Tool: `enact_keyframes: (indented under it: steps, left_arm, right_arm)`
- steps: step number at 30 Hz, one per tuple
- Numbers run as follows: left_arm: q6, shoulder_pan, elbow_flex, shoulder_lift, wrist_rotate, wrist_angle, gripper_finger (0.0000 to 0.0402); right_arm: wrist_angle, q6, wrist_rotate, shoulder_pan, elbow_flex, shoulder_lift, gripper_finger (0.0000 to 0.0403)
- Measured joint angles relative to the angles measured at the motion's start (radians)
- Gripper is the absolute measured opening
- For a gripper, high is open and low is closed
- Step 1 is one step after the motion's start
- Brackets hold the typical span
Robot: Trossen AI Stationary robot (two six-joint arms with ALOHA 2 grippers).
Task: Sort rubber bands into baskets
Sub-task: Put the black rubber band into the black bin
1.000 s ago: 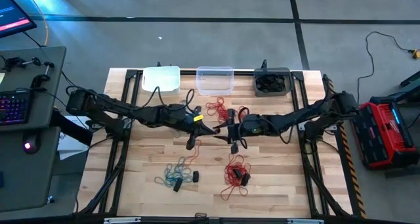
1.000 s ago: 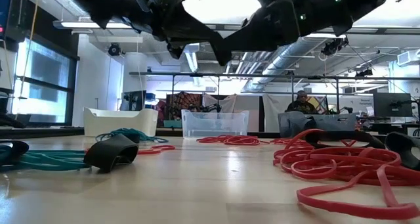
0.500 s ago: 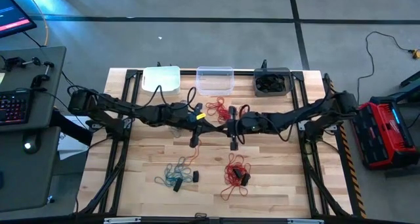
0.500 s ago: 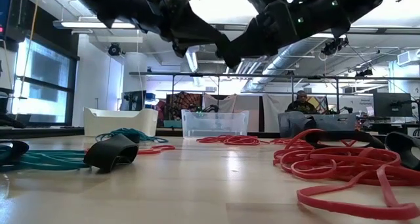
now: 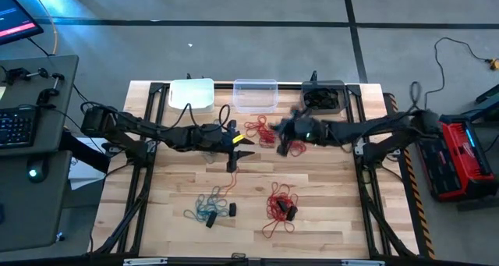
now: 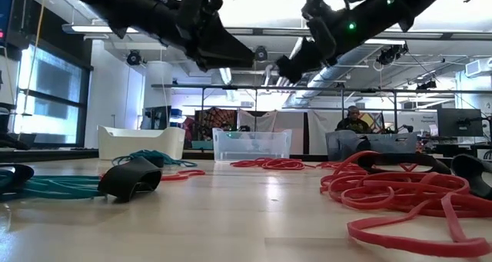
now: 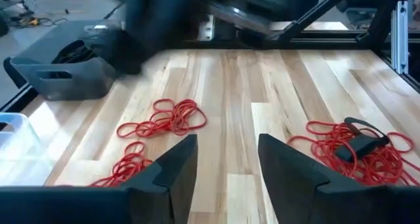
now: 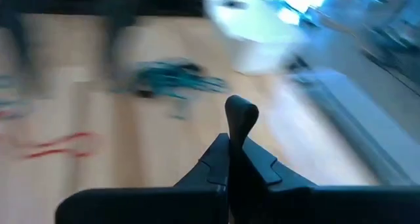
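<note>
Overhead, red rubber bands (image 5: 281,203) lie tangled near centre, teal rubber bands (image 5: 206,207) to their left; three baskets (image 5: 255,95) line the far edge. Left gripper (image 7: 227,163) hovers with fingers apart, empty. Right gripper (image 8: 237,145) is pinched together on a dark band (image 8: 241,115).

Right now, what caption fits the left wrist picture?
Open left gripper over the table, red bands ahead, grey basket beyond.
</note>
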Motion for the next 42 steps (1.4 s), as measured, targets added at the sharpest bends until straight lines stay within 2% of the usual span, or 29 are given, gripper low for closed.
enact_keyframes:
  steps: [6,10,17,22,28,35,40,42]
  left_arm:
    - [-0.04,-0.012,-0.097,0.0,0.0,0.134,0.0163]
    - [-0.042,-0.02,-0.127,-0.001,0.0,0.149,0.0163]
    - [0.003,-0.041,-0.127,-0.059,0.0,0.068,0.0163]
    - [0.002,-0.068,-0.127,-0.143,0.0,-0.059,0.0163]
    - [-0.009,-0.111,-0.127,-0.237,0.002,-0.198,0.0163]
    - [-0.056,-0.156,-0.127,-0.334,-0.012,-0.38,0.0163]
    - [-0.135,-0.158,-0.127,-0.375,-0.15,-0.58,0.0163]
    - [-0.171,-0.135,-0.127,-0.378,-0.163,-0.653,0.0163]
  right_arm:
    - [-0.211,0.091,0.024,-0.214,0.0,-0.141,0.0001]
    - [-0.33,0.13,0.023,-0.402,0.0,-0.171,0.0001]
    - [-0.435,0.153,-0.097,-0.705,0.0,-0.095,0.0]
    - [-0.512,0.171,-0.134,-0.841,0.0,0.006,0.0]
    - [-0.515,0.157,-0.129,-0.879,0.0,0.085,0.0016]
    - [-0.509,0.142,-0.086,-0.869,0.0,0.045,0.0118]
    - [-0.509,0.115,-0.069,-0.832,0.0,-0.037,0.0175]
    - [-0.51,0.108,-0.068,-0.805,0.0,-0.074,0.0185]
